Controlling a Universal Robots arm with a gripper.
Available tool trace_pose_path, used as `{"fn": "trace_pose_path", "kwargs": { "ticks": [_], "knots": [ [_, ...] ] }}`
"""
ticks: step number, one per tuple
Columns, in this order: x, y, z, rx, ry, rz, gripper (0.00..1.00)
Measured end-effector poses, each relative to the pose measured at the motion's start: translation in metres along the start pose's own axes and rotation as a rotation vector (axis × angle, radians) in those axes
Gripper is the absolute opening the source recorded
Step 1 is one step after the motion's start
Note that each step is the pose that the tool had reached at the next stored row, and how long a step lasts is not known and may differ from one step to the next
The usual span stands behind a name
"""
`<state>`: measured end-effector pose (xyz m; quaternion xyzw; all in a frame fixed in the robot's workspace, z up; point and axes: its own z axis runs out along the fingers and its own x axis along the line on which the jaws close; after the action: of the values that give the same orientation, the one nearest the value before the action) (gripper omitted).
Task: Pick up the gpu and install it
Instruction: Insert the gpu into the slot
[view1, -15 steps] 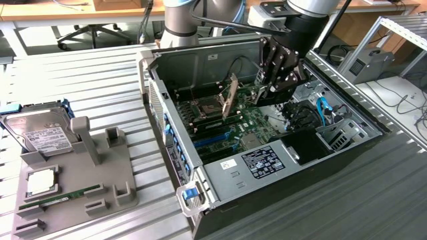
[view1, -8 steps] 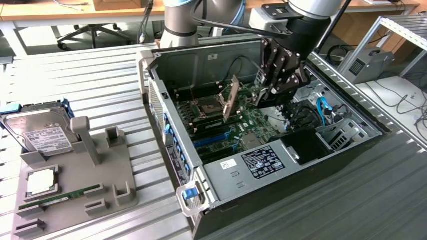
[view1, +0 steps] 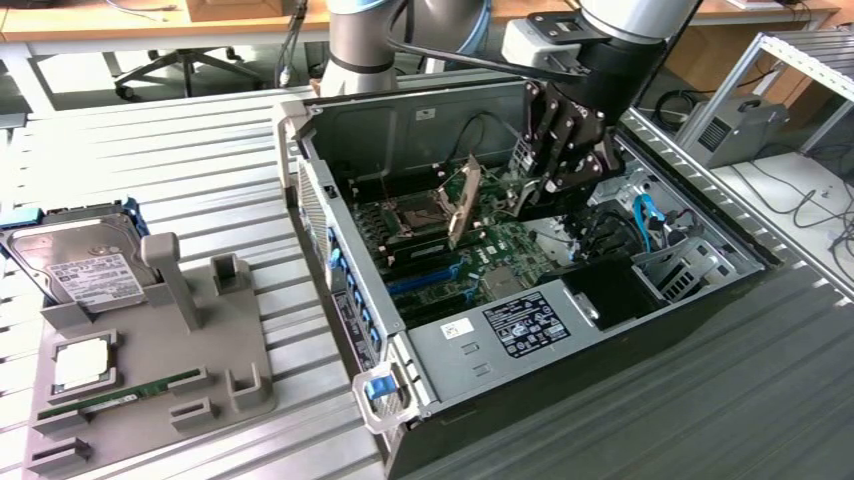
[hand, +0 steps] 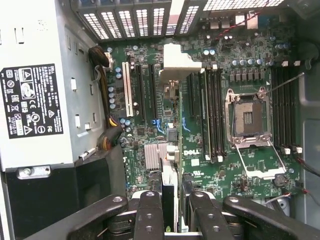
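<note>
Over open PC case (view1: 534, 330): jaws clamped on one gpu (hand: 169, 192), held edge-down above motherboard (hand: 200, 150); one gripper (hand: 172, 210), four finger links.

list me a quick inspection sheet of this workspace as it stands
surface: slatted metal table bearing an open pc case and a grey fixture
job's things: gpu seen edge-on in the wrist view, over the motherboard, not visibly seated
clutter: hard drive, ram stick and a processor chip on the fixture
grippers: tool inside the case, apparently closed on the gpu
cables: blue cable in the case; black cable along the arm
surroundings: office chair, wooden desk
</note>
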<state>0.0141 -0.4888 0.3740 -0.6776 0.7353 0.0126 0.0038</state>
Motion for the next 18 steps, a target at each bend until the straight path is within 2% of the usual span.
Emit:
{"fn": "trace_pose_path", "kwargs": {
  "ticks": [18],
  "knots": [
    [0.011,-0.0009,0.0009,0.0,0.0001,0.0,0.26]
  ]
}}
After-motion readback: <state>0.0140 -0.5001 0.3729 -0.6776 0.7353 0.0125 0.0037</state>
